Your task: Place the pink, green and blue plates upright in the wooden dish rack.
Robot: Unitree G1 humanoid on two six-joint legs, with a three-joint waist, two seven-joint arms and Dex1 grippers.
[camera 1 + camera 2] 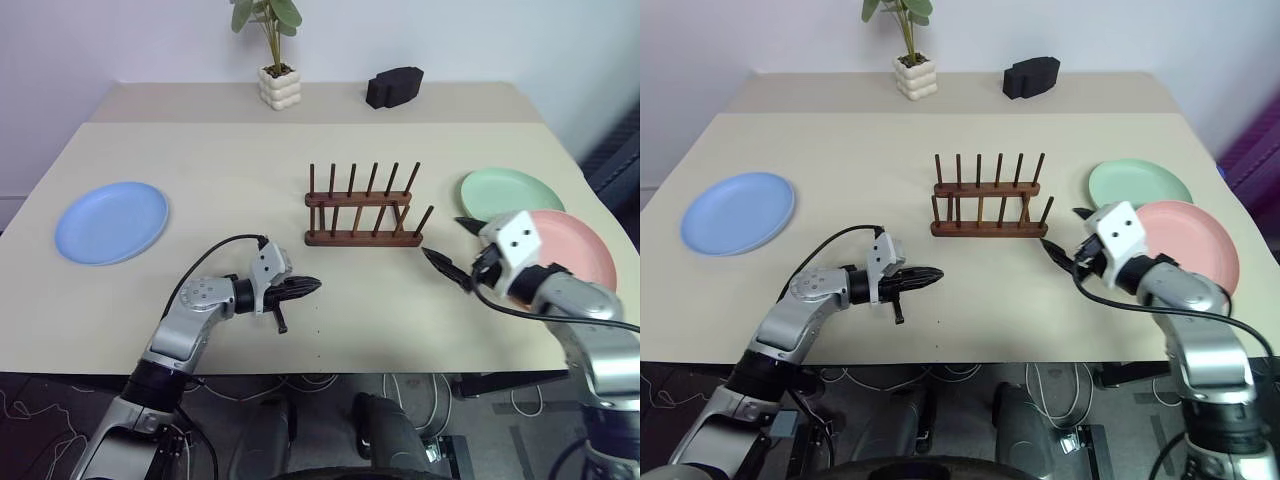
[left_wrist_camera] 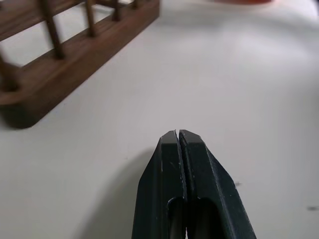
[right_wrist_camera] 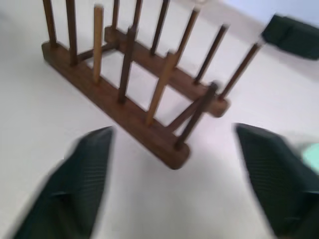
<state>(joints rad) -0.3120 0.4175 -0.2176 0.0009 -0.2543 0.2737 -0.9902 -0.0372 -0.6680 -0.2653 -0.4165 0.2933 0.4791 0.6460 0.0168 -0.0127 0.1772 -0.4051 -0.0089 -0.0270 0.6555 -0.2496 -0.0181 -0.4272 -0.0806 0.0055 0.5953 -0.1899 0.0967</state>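
The wooden dish rack (image 1: 362,211) stands empty at the middle of the table, pegs upright. Far to its left the blue plate (image 1: 110,222) lies flat. On the right the green plate (image 1: 505,190) lies flat too, with the pink plate (image 1: 575,245) just in front of it, partly hidden by my right wrist. My right gripper (image 1: 445,238) is open with nothing between its fingers and hovers just right of the rack's front corner, pointing at it. Near the front edge, my left gripper (image 1: 305,287) is shut and empty, pointing right, with the rack (image 2: 75,59) ahead of it.
A potted plant (image 1: 278,85) in a white pot and a black block (image 1: 394,87) stand at the back of the table. The beige table (image 1: 250,160) has bare surface between the rack and the blue plate. The table's front edge runs just below both arms.
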